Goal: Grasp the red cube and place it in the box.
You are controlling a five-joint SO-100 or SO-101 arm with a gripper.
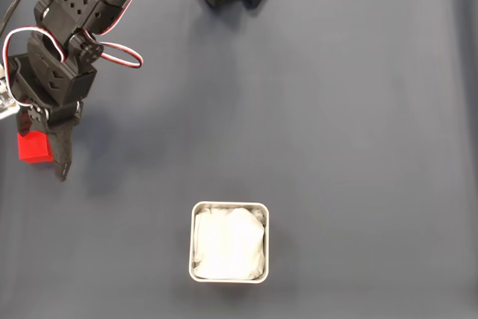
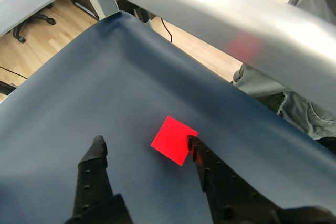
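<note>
In the fixed view the gripper point(image 1: 46, 156) sits at about nine o'clock on the dark mat point(image 1: 321, 132), the arm covering the red cube's point(image 1: 33, 146) top edge and the frame cropping the arm's upper part. In the wrist view the gripper point(image 2: 144, 141) stands wide open, its two fingertips point(image 2: 97, 144) well apart, with the red cube point(image 2: 173, 140) between them, touching the right tip, one corner pointing between eleven and twelve o'clock. The box point(image 1: 228, 206) lies at six o'clock, well apart, its white lining point(image 1: 228, 245) crumpled.
</note>
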